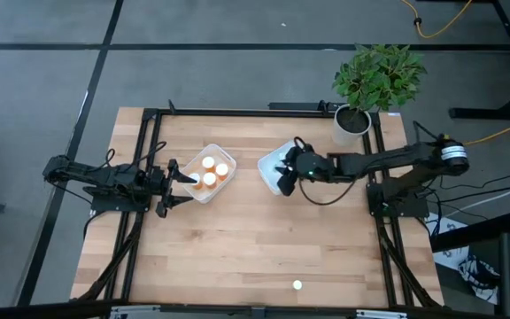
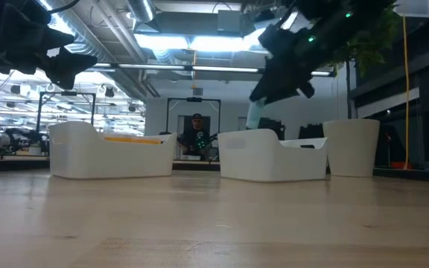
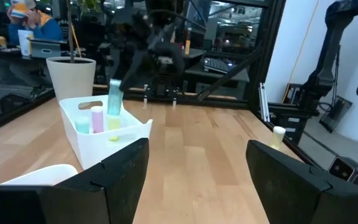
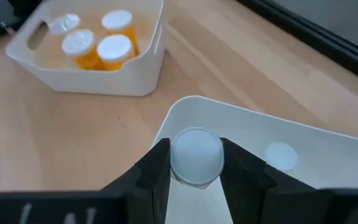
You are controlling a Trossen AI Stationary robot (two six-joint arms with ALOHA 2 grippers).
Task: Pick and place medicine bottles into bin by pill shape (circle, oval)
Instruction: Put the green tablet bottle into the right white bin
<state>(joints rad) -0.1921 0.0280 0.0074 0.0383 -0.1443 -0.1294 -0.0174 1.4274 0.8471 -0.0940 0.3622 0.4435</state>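
High view: right gripper [image 1: 283, 175] sits over the right bin [image 1: 271, 159], mid-table, right of centre. Left gripper [image 1: 172, 183] waits just beside the left bin [image 1: 190, 187], fingers apart, nothing in them. Four orange bottles [image 1: 209, 178] stand in the left bin. One stray bottle [image 1: 297, 285] stands alone at the near edge, well apart from both bins. Plant pot [image 1: 351, 122] at far right.

Low view: right gripper [image 2: 278, 63] hangs above the right bin [image 2: 274, 156] w/ a pale blue-green bottle [image 2: 254, 113] clamped, its base clear above the bin rim. Left bin [image 2: 110, 151] on the left, orange showing inside.

Left wrist view: own fingers [image 3: 123, 171] stand wide, empty. Across the table the blue-green bottle [image 3: 114, 98] hangs over the right bin [image 3: 107, 134], next to a pink bottle [image 3: 96, 119] and another blue-green one already inside.

Right wrist view: fingers [image 4: 156, 168] narrow, pinching the bottle's pale cap [image 4: 196, 154] from both sides, right over the bin [image 4: 229, 121]. Orange bottles [image 4: 114, 50] in the other bin [image 4: 101, 78] beyond.

Handling, my read: small rigid plastic, light, smooth sides, prob slippery and quick to roll or tip when dropped. Best grip is across the cap or upper body, as now; lower it in before letting go.
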